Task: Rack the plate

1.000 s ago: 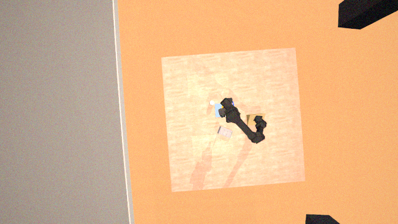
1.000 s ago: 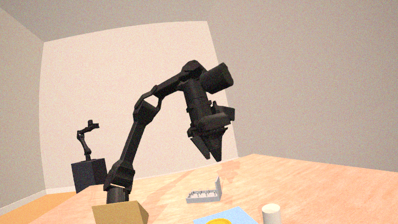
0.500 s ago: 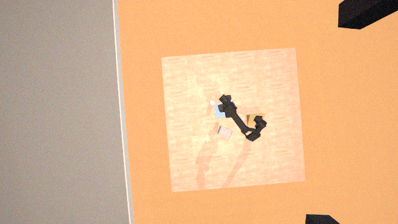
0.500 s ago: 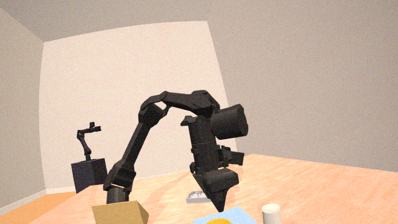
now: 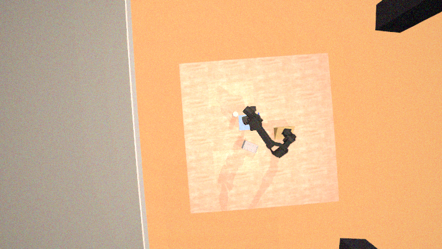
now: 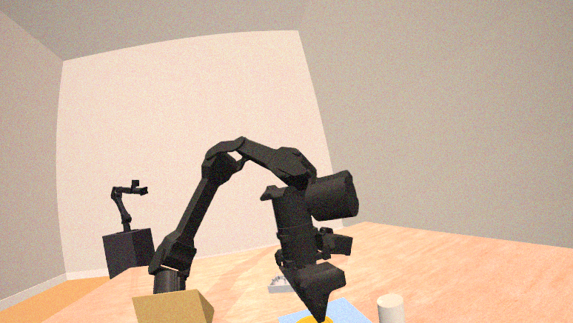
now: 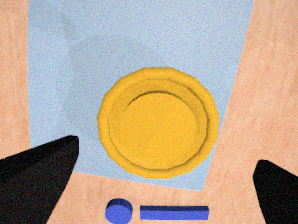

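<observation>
The yellow round plate (image 6: 310, 320) (image 7: 155, 130) lies flat on a light blue mat (image 5: 242, 124) (image 6: 344, 307) (image 7: 125, 22); the arm hides it in the top view. My gripper (image 7: 168, 157) is open and empty, pointing down above the plate. In the wrist view its fingertips stand wide apart, one left and one right of the plate, toward the lower part of the picture. The height gap between fingers and plate is hard to tell. The small grey dish rack (image 5: 249, 147) (image 6: 279, 287) stands apart from the mat, partly hidden by the gripper in the exterior view.
A white cylinder (image 5: 235, 113) (image 6: 391, 310) stands beside the mat. A blue bar (image 7: 174, 213) and a blue round piece (image 7: 119, 211) lie off the mat's other side. A tan wedge-shaped block (image 5: 278, 132) (image 6: 170, 307) is near the arm's base. Another arm stands on a dark pedestal (image 6: 124, 250) farther back.
</observation>
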You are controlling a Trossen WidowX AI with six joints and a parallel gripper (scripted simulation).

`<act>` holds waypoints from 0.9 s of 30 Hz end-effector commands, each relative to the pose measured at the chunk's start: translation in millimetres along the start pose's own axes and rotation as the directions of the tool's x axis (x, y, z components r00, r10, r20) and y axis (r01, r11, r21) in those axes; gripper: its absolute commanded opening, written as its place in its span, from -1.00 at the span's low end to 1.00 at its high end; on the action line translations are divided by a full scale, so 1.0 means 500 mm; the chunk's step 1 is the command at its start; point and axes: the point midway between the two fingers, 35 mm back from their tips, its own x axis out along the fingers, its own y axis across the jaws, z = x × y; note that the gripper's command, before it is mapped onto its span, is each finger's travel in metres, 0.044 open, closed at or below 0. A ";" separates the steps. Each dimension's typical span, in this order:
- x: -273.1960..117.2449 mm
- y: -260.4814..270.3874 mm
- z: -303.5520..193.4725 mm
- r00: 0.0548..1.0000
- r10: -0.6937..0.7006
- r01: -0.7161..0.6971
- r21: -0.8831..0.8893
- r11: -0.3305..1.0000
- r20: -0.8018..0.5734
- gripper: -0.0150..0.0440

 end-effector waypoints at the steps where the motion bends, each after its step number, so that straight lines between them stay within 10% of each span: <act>1: 0.018 0.002 -0.004 1.000 0.010 -0.009 0.008 1.000 -0.006 0.86; 27: 0.097 0.011 -0.006 1.000 0.012 -0.012 0.008 1.000 -0.006 0.86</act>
